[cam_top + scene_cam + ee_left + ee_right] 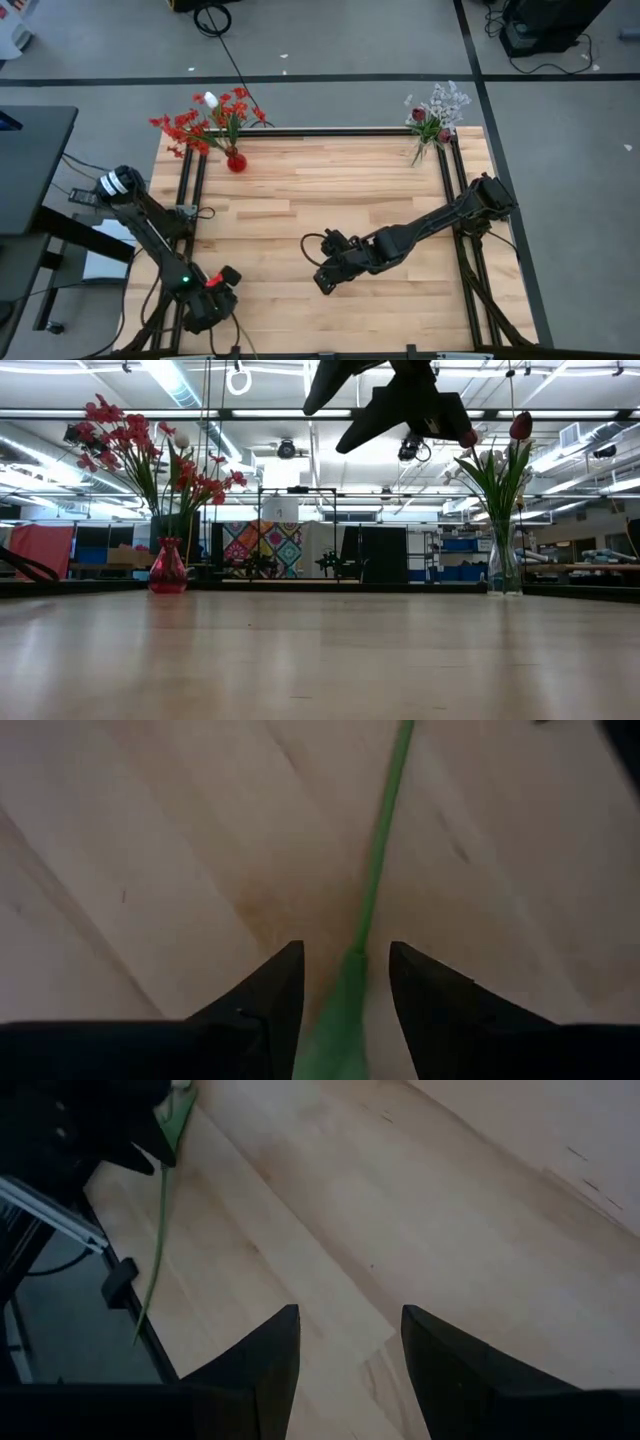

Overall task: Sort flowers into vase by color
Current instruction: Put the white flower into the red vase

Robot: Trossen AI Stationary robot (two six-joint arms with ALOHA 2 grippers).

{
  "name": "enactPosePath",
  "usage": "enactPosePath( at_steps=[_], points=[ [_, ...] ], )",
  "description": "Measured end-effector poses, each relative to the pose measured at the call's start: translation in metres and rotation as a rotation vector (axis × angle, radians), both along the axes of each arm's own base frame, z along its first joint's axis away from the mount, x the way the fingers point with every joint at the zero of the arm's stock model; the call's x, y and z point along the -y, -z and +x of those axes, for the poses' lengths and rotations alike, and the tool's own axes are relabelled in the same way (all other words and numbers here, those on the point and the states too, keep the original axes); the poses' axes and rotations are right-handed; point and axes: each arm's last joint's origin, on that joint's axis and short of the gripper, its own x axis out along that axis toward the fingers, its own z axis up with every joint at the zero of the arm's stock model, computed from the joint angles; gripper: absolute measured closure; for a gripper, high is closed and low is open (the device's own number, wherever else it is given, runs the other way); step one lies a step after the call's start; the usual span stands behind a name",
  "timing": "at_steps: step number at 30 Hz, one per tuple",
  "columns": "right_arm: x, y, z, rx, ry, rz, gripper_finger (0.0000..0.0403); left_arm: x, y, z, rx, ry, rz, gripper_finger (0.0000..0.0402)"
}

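My left gripper (215, 292) is at the table's near left corner, part open around a green flower stem (375, 870) that runs out past its fingertips. The right wrist view shows that same stem (158, 1230) lying on the table below the left gripper. A red spot (212, 281) shows at the gripper; the flower's head cannot be made out. My right gripper (325, 277) hovers open over the table's middle, holding nothing. A red vase (236, 161) at the far left holds red clusters and one white bud (210, 99). A clear vase (424, 150) at the far right holds pale sprigs and maroon buds. My left gripper has the flower between its two fingers at a thick green leafy part of the stem (335, 1020), at the open fingertips. The thin stem runs out beyond them. It lies on the table and runs out over the near edge.
Dark metal rails (190, 190) run along the table's left, far and right edges. Bare wood lies between the two vases and my grippers. In the low view the red vase (167, 570) and clear vase (504, 565) stand at the far edge, with an arm (400, 400) overhead.
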Motion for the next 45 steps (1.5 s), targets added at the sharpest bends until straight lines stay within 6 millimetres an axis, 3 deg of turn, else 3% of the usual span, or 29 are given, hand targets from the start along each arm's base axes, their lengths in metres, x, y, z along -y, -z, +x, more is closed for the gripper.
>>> enactPosePath(
  at_steps=[7, 16, 20, 24, 28, 31, 37, 45],
  points=[
    [0.001, 0.0, 0.0, 0.007, 0.015, -0.014, 0.022, 0.004, 0.015, 0.001, -0.015, 0.067, 0.071, 0.0259],
    [0.016, -0.001, 0.006, 0.044, 0.152, -0.07, 0.0221, 0.001, 0.016, 0.002, 0.006, 0.185, 0.132, 0.0378],
    [0.025, -0.001, 0.009, 0.046, 0.196, -0.033, 0.0221, -0.007, 0.008, 0.001, 0.011, 0.203, 0.191, 0.039],
    [0.036, -0.005, 0.023, 0.099, 0.031, 0.024, 0.0221, -0.008, -0.021, 0.009, 0.054, 0.273, 0.31, 0.0388],
    [0.045, -0.019, 0.045, 0.334, -0.186, 0.054, 0.0221, -0.018, -0.046, 0.023, 0.039, 0.363, 0.405, 0.0388],
    [0.063, -0.022, 0.058, 0.443, -0.191, 0.087, 0.0221, -0.032, -0.068, 0.038, 0.087, 0.359, 0.483, 0.0388],
    [0.095, -0.013, 0.065, 0.415, -0.275, 0.081, 0.0221, -0.071, -0.11, 0.07, 0.2, 0.271, 0.546, 0.0388],
    [0.129, -0.014, 0.067, 0.426, -0.314, 0.101, 0.0221, -0.12, -0.14, 0.097, 0.276, 0.25, 0.593, 0.0388]
  ],
)
